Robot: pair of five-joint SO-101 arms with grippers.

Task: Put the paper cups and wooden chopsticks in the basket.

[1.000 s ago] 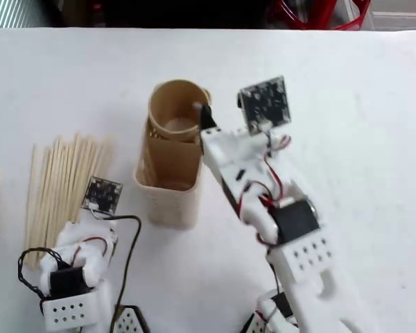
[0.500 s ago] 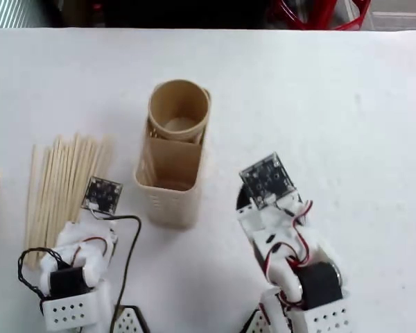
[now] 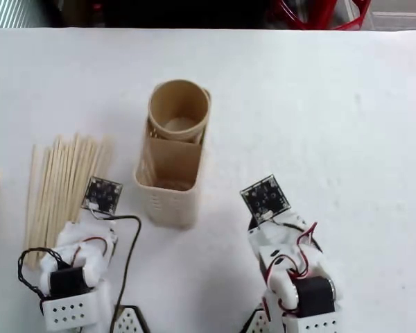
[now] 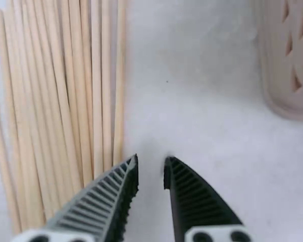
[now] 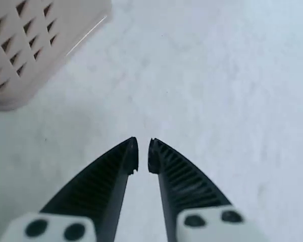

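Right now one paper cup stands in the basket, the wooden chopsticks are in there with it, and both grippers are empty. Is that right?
Not quite. The high view shows the wooden chopsticks lying on the table to the left of the basket, not in it. The rest holds: one paper cup stands in the basket, and the left gripper and right gripper hold nothing.
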